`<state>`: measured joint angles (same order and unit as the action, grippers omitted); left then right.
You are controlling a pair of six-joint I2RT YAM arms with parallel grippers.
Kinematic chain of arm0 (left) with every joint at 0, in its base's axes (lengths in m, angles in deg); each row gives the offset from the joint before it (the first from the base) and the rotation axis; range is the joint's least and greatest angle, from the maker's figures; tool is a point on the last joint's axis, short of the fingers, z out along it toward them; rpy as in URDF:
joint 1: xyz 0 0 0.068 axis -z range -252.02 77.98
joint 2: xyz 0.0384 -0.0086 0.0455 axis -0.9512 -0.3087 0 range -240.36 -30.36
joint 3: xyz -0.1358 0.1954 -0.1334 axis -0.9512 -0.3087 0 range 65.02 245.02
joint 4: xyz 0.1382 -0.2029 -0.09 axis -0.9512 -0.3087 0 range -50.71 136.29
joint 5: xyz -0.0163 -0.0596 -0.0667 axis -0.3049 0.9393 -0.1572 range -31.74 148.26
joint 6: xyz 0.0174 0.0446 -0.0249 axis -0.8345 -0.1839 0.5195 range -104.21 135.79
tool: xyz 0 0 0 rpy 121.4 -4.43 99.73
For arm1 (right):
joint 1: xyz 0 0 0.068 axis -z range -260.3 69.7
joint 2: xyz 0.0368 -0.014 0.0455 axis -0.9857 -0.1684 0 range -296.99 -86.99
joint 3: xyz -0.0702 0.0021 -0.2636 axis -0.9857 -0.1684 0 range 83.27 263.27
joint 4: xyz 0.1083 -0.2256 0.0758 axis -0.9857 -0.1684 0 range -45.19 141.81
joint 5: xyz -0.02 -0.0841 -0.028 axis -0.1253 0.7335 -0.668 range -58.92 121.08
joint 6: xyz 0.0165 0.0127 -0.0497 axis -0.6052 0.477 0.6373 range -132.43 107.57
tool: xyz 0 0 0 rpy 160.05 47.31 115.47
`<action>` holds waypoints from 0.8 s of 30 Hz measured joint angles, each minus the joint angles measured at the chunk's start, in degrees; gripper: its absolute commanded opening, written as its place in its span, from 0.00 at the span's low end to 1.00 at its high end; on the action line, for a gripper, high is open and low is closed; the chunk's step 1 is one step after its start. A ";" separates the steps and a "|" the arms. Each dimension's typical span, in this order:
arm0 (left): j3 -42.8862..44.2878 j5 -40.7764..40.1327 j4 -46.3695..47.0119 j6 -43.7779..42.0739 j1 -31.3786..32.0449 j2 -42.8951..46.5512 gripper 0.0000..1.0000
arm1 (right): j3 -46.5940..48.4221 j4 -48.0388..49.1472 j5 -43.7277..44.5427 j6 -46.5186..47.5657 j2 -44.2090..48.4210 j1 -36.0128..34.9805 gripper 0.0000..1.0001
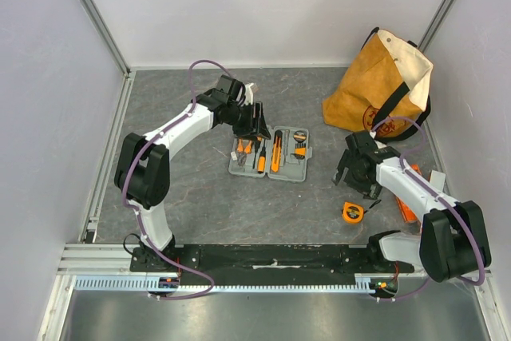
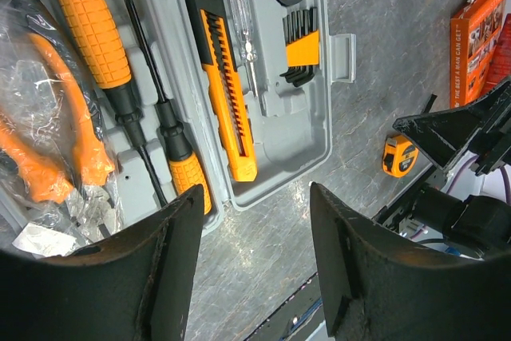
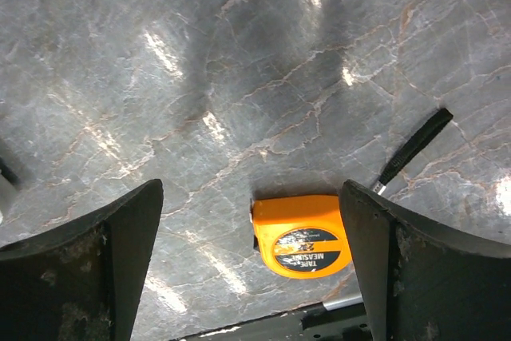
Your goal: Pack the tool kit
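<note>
The tool kit lies open on the table, a grey case with moulded slots. In it I see orange-and-black screwdrivers, a utility knife, hex keys and pliers under clear plastic. My left gripper hovers over the case's far edge, and in its wrist view it stands open with part of the case and the table between the fingers. An orange tape measure lies on the table to the right of the case. My right gripper is open above it; the tape measure sits close to the right finger, untouched.
A tan canvas bag with black straps stands at the back right. An orange box lies by the right arm, also seen as the orange box. A thin black piece lies beside the tape measure.
</note>
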<state>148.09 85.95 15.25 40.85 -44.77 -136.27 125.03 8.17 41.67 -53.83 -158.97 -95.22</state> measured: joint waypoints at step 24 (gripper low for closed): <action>-0.96 -0.02 0.00 -0.02 0.00 0.00 0.61 | -1.38 -11.74 -1.18 -9.16 3.87 -0.35 0.98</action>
<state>147.13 85.92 15.25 40.83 -44.77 -136.27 123.65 -3.57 40.49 -62.99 -155.10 -95.57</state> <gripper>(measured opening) 0.615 0.982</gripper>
